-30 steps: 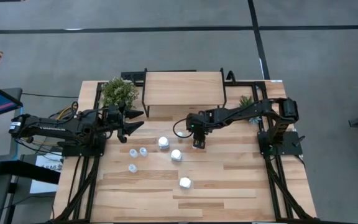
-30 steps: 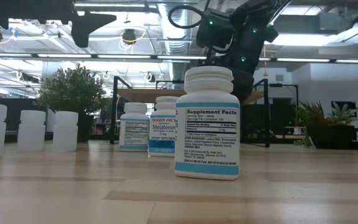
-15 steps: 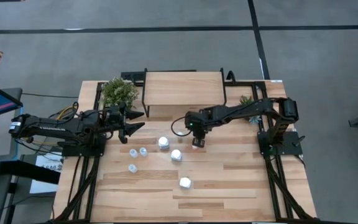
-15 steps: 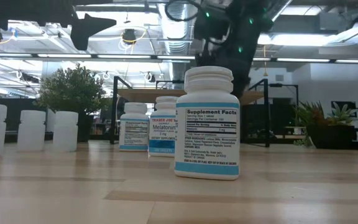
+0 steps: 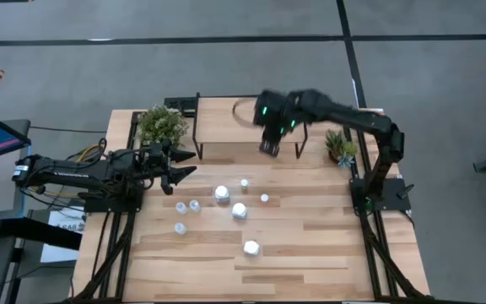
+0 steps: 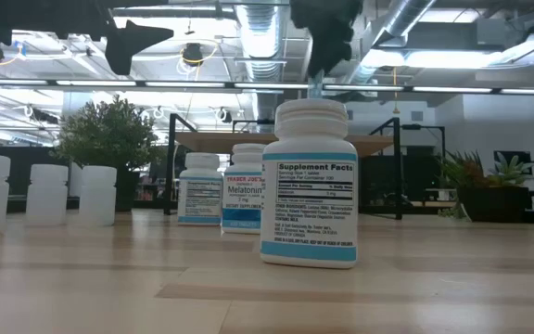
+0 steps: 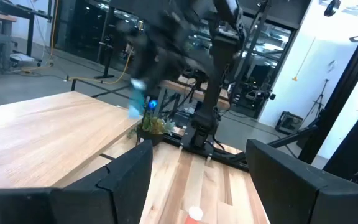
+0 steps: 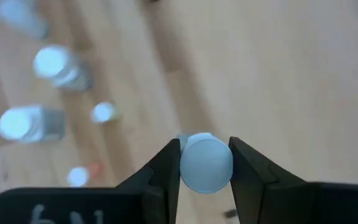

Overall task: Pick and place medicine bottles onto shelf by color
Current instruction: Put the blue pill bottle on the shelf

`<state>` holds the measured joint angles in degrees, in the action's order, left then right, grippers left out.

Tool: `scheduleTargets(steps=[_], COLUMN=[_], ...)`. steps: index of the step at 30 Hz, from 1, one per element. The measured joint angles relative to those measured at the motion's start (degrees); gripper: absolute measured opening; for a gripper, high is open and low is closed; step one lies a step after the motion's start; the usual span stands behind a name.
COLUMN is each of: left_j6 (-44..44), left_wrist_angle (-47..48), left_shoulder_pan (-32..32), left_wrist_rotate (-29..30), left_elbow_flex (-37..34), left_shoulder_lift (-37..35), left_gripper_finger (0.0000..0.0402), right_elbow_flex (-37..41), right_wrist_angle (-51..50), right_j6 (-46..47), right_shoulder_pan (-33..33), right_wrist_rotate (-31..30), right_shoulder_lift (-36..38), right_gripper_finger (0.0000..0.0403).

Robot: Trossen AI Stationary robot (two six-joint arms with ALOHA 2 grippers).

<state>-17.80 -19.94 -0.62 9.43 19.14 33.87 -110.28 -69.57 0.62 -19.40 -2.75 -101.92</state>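
Observation:
My right gripper (image 5: 268, 145) hangs high over the shelf's (image 5: 247, 120) front right corner, shut on a tiny whitish bottle (image 8: 206, 163). Two more tiny bottles (image 5: 244, 181) (image 5: 264, 198) stand on the table below it. Three chunky white bottles (image 5: 221, 193) (image 5: 239, 209) (image 5: 251, 248) stand in a slanting row at mid-table. Three pale-blue bottles (image 5: 180, 207) stand left of them. My left gripper (image 5: 180, 165) waits open at the table's left, pointing level and clear of all bottles. My right gripper pinches the tiny bottle's side (image 8: 186, 167) between its two fingers, one on each flank just under the round cap. The fingers slant down from above. The bottle is lifted clear of the table, cap toward the wrist camera.
A bushy potted plant (image 5: 160, 125) stands left of the shelf and a small plant (image 5: 340, 145) right of it. The shelf's black frame posts (image 5: 304, 127) rise close beside the right gripper. Bare planks lie toward the table's near edge.
My right gripper has risen steeply from the table beside the white bottles and gone toward the far edge, up to the shelf's front right. Two tiny bottles that it stood over now show on the table.

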Motion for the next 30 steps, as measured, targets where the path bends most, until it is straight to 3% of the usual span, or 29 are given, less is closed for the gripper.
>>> scheduleTargets(steps=[4,11,23,30], left_j6=[0.0,0.0,0.0,0.0], left_wrist_angle=[0.0,0.0,-0.1,-0.1], left_shoulder_pan=[0.0,0.0,0.0,0.0], left_wrist_rotate=[0.0,0.0,0.4,0.5], left_elbow_flex=[0.0,0.0,0.0,0.0], left_shoulder_lift=[0.0,0.0,0.0,0.0], left_gripper_finger=[0.0245,0.0245,0.0245,0.0245], right_elbow_flex=[-0.5,6.2,10.4,13.8], right_wrist_angle=[-2.2,2.2,9.8,10.7], right_j6=[-1.3,-0.7,-4.9,-9.5], right_shoulder_pan=[-8.7,-20.1,-20.7,-18.7], right_wrist_rotate=[0.0,2.9,2.4,-2.8], right_shoulder_lift=[1.7,3.4,3.2,3.2], right_gripper_finger=[0.0120,0.0120,0.0119,0.0119])
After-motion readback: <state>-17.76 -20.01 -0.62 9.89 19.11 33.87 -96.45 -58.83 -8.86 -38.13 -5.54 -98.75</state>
